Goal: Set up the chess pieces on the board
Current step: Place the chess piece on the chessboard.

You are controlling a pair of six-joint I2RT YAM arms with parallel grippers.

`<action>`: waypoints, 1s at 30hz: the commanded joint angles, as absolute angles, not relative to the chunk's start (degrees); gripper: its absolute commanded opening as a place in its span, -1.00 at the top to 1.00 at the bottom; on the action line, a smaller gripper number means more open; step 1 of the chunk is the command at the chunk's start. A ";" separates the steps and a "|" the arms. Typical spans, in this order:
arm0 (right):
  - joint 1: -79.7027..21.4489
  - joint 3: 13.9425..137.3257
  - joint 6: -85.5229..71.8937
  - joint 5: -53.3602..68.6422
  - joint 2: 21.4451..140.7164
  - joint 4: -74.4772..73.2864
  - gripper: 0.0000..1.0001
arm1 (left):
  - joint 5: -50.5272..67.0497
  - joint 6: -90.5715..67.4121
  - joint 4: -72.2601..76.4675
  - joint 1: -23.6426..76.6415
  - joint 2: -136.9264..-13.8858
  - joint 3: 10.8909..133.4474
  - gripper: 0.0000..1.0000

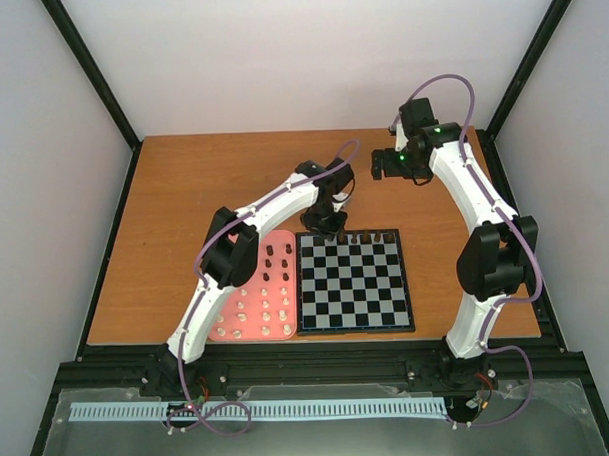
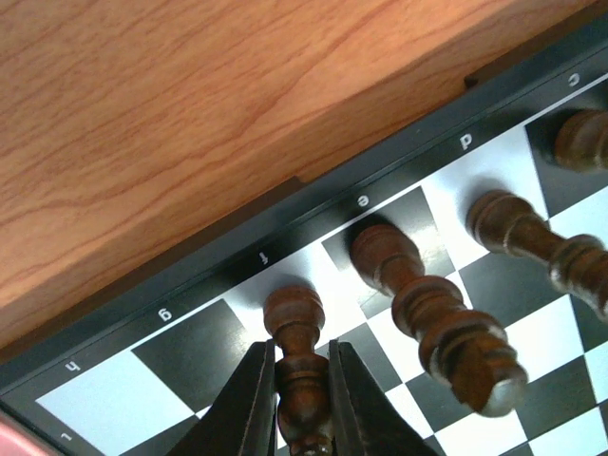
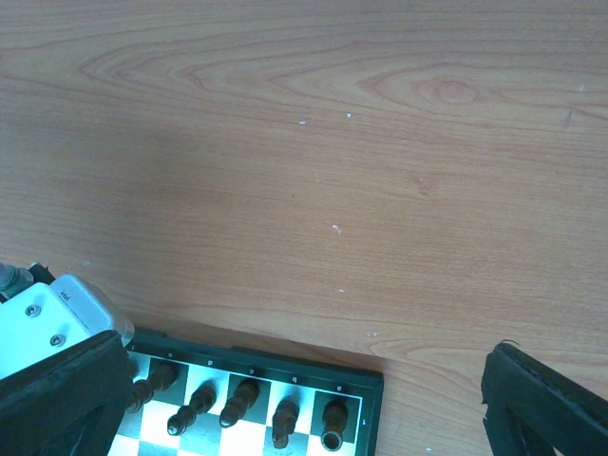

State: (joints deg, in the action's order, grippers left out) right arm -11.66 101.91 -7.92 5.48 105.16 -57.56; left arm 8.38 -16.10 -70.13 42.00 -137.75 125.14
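The board lies at the front edge of the table. Several dark chess pieces stand along its far row. My left gripper is down at the far-left part of that row, shut on a dark brown piece whose base rests on the pale f square. Its fingers clamp the piece's stem from both sides. Beside it stand other dark pieces. My right gripper hangs open above the bare wood beyond the board's far-right corner, nothing between its fingers.
A pink tray lies left of the board, with dark pieces at its far end and several cream pieces nearer. The left arm reaches over the tray. Bare wooden table surrounds both; black frame rails edge it.
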 commanded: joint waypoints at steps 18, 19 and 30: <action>-11.34 101.99 -7.22 6.21 105.38 -56.97 -1.00 | 9.40 -13.86 -73.02 42.01 -138.52 127.82 0.97; -11.34 102.02 -7.21 6.28 105.38 -57.03 -1.00 | 9.52 -13.80 -73.10 42.01 -138.58 127.83 0.93; -11.34 101.72 -7.12 6.73 105.39 -57.04 -1.00 | 8.56 -13.89 -72.54 41.97 -137.66 127.44 0.59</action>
